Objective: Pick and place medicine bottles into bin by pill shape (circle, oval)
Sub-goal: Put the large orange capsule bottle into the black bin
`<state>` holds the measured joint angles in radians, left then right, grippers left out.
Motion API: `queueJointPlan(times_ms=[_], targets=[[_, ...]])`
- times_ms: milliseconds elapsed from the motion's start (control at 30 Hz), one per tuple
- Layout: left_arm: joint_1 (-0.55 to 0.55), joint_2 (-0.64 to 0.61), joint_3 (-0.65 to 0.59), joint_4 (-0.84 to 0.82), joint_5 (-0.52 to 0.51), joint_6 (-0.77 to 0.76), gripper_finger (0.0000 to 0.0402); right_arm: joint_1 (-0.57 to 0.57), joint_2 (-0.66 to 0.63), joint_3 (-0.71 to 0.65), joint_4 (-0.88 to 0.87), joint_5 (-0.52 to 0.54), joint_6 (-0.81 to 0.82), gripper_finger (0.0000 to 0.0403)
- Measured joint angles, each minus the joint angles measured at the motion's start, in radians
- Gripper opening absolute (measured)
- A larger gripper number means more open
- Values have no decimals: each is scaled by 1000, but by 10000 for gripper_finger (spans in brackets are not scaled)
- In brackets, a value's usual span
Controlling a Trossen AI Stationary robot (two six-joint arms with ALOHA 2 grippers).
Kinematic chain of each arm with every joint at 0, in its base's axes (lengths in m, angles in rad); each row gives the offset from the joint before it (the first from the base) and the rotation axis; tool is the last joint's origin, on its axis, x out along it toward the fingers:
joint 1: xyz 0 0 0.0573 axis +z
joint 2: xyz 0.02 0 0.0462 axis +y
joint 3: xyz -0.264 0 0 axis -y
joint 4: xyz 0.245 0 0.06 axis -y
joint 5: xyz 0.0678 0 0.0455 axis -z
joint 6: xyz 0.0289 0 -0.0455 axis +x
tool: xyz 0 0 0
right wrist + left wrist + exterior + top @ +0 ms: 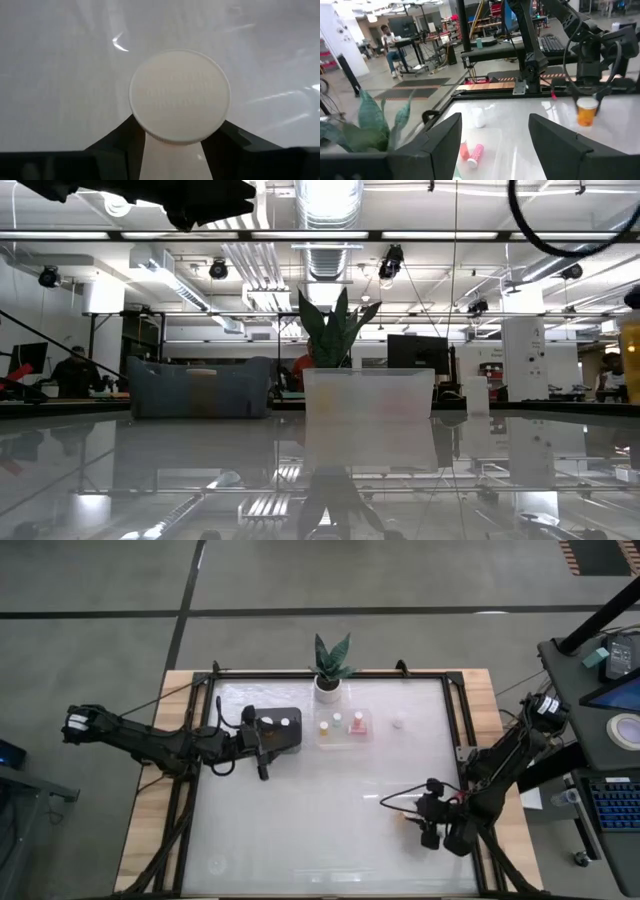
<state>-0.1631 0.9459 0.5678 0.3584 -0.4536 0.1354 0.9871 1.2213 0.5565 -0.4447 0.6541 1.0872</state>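
Note:
My right gripper (428,830) is at the near right of the table, shut on an amber medicine bottle with a white cap (180,95), which also shows in the left wrist view (586,111). My left gripper (495,145) hangs open and level by the dark bin (283,730), holding nothing. Two white caps (275,723) show in that bin. The clear bin (345,730) holds several small bottles, two of them pink (471,153). One white bottle (398,723) stands alone on the table right of the clear bin. My right gripper pinches the amber bottle between its two fingers (125,142), one on each side of the body just under the white cap (172,137). The fingers slant down at it from the table's right side. The bottle stands upright in the hold (585,116); whether its base is off the table I cannot tell.
A potted plant (330,668) stands at the far edge behind the bins. A black frame (455,710) runs round the glossy white table. The middle and near left of the table are bare. A person (387,42) sits at a desk in the room beyond.

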Motion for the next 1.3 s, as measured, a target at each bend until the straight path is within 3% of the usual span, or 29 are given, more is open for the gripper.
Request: queueJointPlan(times_ms=[133, 300, 433, 567, 733, 1000, 1167, 1300], targets=[[-3, 0, 3, 0, 24, -83, 215, -70, 0, 87, -129, 1, -59, 156], [-12, 44, 2, 41, 38, -123, 215, -190, 0, 169, -187, -6, -284, 156], [-22, 118, 15, 52, 45, -90, 215, -311, 0, 208, -176, -7, -521, 156], [-24, 193, 34, 71, 61, -73, 215, -457, 0, 219, -43, -15, -772, 157], [-24, 272, 37, 169, 127, -69, 215, -666, 17, 217, 245, -246, -1012, 157], [-24, 360, 36, 268, 135, -76, 215, -902, 163, 220, 614, -529, -1169, 157], [-22, 407, 37, 288, 129, -129, 215, -952, 281, 282, 655, -610, -1185, 157], [-19, 432, 37, 288, 124, -188, 215, -966, 356, 384, 551, -658, -1195, 157]])
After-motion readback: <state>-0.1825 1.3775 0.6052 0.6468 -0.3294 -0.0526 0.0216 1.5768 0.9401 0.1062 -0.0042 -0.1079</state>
